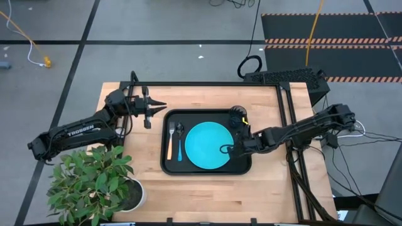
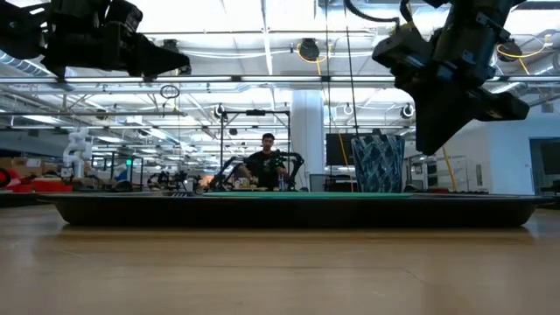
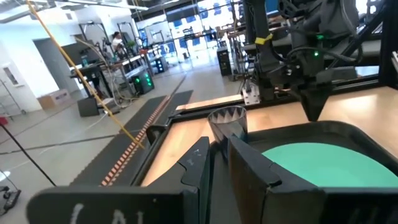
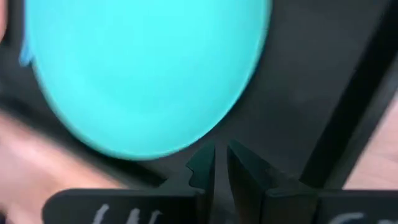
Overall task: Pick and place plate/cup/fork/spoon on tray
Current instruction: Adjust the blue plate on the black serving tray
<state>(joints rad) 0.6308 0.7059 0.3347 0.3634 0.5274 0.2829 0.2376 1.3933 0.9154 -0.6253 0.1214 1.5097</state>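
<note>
Dark left gripper (image 1: 161, 103) hangs just off the tray's (image 1: 207, 170) far-left corner, fingers slightly apart; orange-handled fork (image 1: 169, 142) and blue spoon (image 1: 179, 140) lie side by side beside the plate (image 1: 207, 145); cup (image 1: 238, 117) stands in the far-right corner; right gripper (image 1: 225, 149) hovers at the plate's right rim, fingers nearly together, holding nothing.

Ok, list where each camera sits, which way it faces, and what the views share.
High: overhead, looking straight down; both arms, the tray, plate, fork, spoon.
Low: table height, level across the tray rim; both arms hang above, cup behind.
Left wrist: past the left end effector toward cup and plate.
Right wrist: past the right end effector down at the plate.
Shared: plate in high and both wrist views.
</note>
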